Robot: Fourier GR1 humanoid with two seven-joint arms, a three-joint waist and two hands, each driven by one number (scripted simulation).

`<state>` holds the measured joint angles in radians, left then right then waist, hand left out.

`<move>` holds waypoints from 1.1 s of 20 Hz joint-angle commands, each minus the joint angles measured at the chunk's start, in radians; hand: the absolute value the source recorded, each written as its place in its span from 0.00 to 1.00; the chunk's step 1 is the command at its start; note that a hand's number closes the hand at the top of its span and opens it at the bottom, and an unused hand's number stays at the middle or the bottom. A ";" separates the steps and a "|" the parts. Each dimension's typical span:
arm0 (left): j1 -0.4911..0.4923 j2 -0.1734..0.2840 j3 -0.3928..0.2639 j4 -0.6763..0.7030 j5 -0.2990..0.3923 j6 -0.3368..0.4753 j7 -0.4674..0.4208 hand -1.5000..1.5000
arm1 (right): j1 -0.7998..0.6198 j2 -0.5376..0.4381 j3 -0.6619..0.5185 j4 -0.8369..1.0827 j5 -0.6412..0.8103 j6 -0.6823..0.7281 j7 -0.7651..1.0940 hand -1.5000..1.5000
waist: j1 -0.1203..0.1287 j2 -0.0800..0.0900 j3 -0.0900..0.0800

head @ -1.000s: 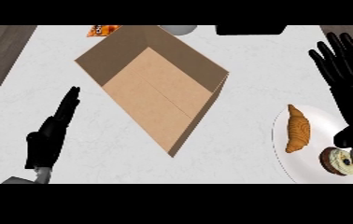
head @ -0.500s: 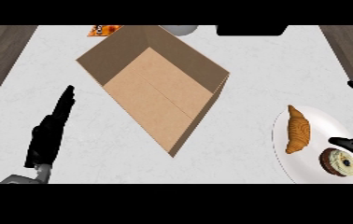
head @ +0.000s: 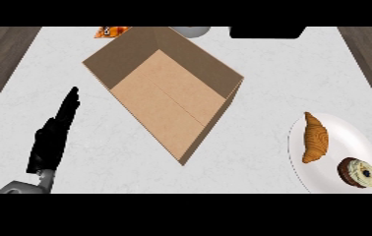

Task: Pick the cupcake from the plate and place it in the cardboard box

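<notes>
Centrally, a cardboard box (head: 169, 90) is set open on the white desk (head: 276, 77). Right of the box, a plate (head: 334, 144) carries the cupcake (head: 355, 171) and a croissant (head: 315, 137). Left of the box, the left hand (head: 52, 136) is kept flat, fingers (head: 69, 104) straight and released. The right hand, seen earlier right of the box, is gone from view.

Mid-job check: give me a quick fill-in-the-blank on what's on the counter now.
1. On the white round plate, beside the golden croissant, sits the ____.
2. The open brown cardboard box holds ____.
3. The only black robot hand in view is the ____ one.

Missing words: cupcake; nothing; left
</notes>
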<state>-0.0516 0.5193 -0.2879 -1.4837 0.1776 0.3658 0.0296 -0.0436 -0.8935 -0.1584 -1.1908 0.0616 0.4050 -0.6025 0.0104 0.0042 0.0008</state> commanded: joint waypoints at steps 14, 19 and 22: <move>0.061 -0.083 0.018 0.028 -0.071 -0.005 -0.056 0.50 | 0.152 -0.056 0.223 -0.278 0.387 0.047 0.243 0.00 | -0.020 -0.007 -0.002; 0.049 -0.077 0.083 -0.018 -0.084 -0.071 0.008 0.50 | 0.122 0.008 0.184 -0.184 0.482 0.044 0.207 0.00 | -0.012 -0.005 -0.001; 0.093 -0.081 0.072 -0.097 -0.119 -0.052 0.050 0.50 | 0.162 0.023 0.175 -0.244 0.514 0.042 0.269 0.00 | -0.013 -0.006 -0.001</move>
<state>0.0063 0.4603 -0.2158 -1.5335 0.0951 0.3084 0.0596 0.0748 -0.9114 0.0266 -1.3902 0.5255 0.4618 -0.3821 -0.0009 -0.0012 -0.0001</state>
